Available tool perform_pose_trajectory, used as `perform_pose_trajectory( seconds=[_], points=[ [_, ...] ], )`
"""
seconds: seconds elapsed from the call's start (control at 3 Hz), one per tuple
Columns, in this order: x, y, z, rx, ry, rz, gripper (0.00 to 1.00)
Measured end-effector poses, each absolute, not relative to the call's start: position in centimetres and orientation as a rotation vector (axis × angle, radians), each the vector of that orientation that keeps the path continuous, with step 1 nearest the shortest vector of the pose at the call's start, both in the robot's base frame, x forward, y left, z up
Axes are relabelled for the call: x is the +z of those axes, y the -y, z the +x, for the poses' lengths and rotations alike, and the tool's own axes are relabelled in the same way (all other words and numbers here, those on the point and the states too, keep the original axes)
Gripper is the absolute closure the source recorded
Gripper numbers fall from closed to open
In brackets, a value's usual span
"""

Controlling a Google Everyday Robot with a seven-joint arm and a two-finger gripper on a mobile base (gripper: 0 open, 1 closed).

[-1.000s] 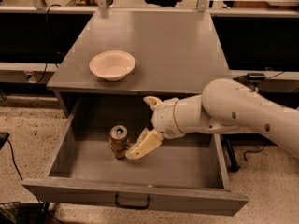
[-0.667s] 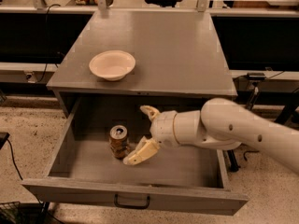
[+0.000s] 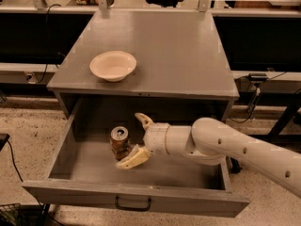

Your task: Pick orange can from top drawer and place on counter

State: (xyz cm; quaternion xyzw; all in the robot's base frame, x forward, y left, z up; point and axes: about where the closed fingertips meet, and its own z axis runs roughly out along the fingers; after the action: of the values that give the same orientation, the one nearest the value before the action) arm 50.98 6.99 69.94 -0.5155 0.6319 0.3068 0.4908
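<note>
The orange can (image 3: 119, 143) stands upright inside the open top drawer (image 3: 141, 199), left of its middle. My gripper (image 3: 134, 141) reaches into the drawer from the right, open, with one cream finger (image 3: 143, 120) behind the can and the other (image 3: 133, 158) in front of it. The can sits between the fingers at their tips, not clamped. The counter (image 3: 178, 51) is the flat grey cabinet top above the drawer.
A cream bowl (image 3: 113, 65) sits on the left front part of the counter. The drawer's front panel carries a small dark handle (image 3: 133, 205). Cables and dark shelving run behind and beside the cabinet. My white arm (image 3: 244, 149) crosses the drawer's right side.
My gripper has moved left and a little lower in the drawer, so its open fingers now bracket the can. The can has not moved.
</note>
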Motion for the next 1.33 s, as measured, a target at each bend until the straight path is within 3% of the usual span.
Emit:
perform_pose_trajectory(
  seconds=[0.33,0.67,1.33],
  points=[
    [69.2,-8.0,51.5,0.760,-1.526,-1.226,0.00],
    [69.2,-9.1,51.9,0.801,-1.506,-1.192,0.18],
    [69.7,-10.9,52.2,0.877,-1.445,-1.149,0.64]
  ],
)
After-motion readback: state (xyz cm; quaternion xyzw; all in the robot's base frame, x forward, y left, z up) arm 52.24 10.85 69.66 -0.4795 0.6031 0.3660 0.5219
